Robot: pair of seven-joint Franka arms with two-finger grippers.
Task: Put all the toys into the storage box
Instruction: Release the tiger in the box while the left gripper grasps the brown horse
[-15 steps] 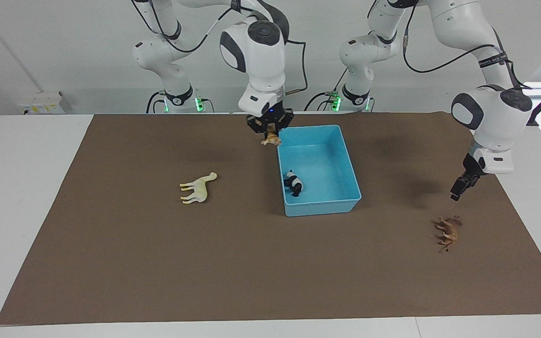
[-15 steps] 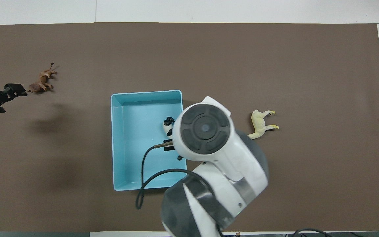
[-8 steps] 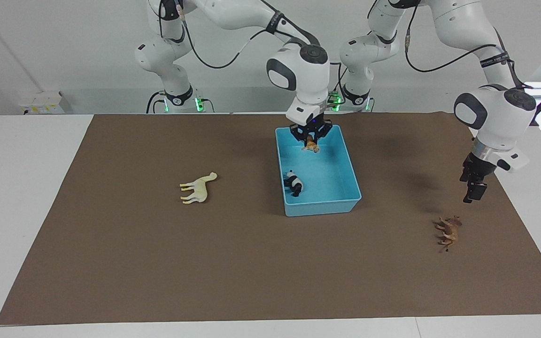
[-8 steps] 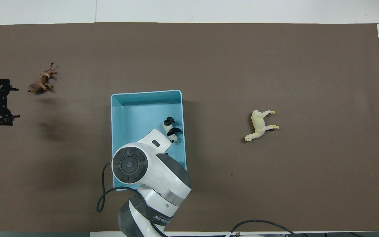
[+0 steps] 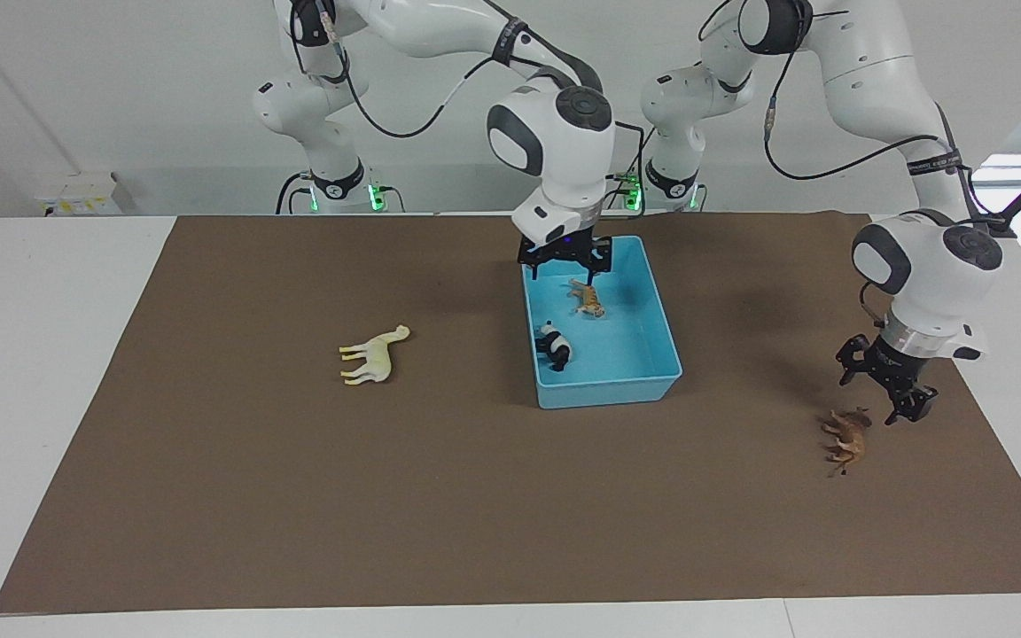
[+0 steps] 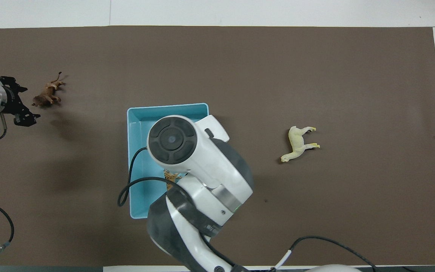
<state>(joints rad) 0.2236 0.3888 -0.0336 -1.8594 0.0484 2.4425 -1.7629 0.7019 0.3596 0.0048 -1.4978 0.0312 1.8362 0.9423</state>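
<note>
Our right gripper point(image 5: 565, 258) has released the orange striped plastic tiger point(image 5: 588, 299) into the light blue plastic storage box point(image 5: 652, 306), jaws apart; our left gripper point(image 5: 884, 392) has descended, open, beside the reddish-brown lion.

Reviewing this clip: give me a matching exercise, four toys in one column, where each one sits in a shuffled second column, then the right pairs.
Things:
1. tiger
2. panda
3. cream long-necked animal
4. reddish-brown lion

Places:
A. on the mat, toward the right arm's end
B. in the storage box, under the open right gripper
C. on the mat, by the open left gripper
D. in the storage box, farther from the robots

Pairs: 1-B, 2-D, 3-A, 4-C
</note>
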